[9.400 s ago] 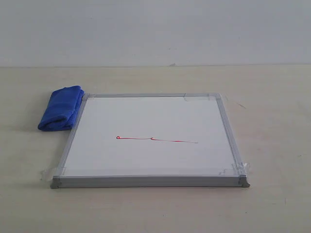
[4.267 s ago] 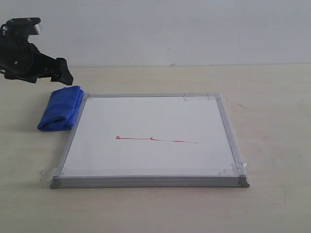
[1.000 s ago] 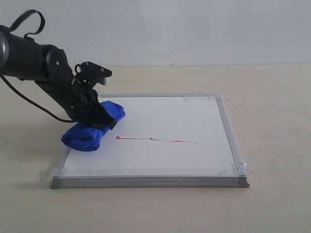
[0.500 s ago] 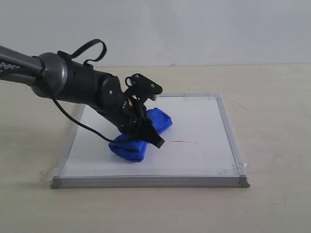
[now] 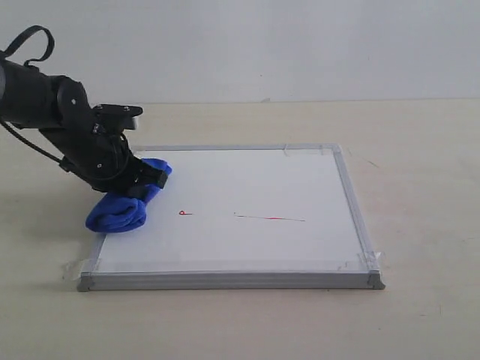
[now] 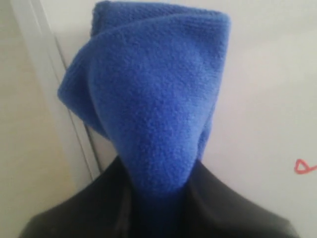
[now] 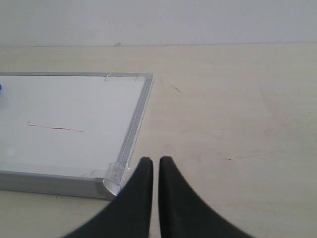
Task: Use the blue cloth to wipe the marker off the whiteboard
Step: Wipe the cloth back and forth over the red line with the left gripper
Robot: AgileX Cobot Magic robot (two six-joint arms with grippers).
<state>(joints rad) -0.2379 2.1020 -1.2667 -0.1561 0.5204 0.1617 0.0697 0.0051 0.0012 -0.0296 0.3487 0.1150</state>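
The whiteboard point(image 5: 262, 176) lies flat on the table. On it the red marker shows as a tiny loop point(image 5: 182, 214) and, after a bare gap, a thin line point(image 5: 270, 218). My left gripper point(image 5: 141, 180) is shut on the blue cloth point(image 5: 118, 210), which rests on the board's left edge, just left of the loop. In the left wrist view the cloth point(image 6: 148, 99) bulges out between the black fingers point(image 6: 223, 208), with the loop point(image 6: 303, 167) beside it. My right gripper point(image 7: 155, 161) is shut on nothing, off the board's near right corner point(image 7: 111, 186); the line point(image 7: 54, 128) shows there.
The beige table point(image 5: 420, 150) surrounds the board, with a pale wall behind. Clear tape sticks to the board's corners point(image 5: 360, 262). The silver frame point(image 5: 225, 280) stands slightly proud of the tabletop. The left arm point(image 5: 45, 97) reaches in from the left.
The left arm has drawn back from the board's middle to its left edge with the cloth. The stretch of red line between the loop and the right part is gone.
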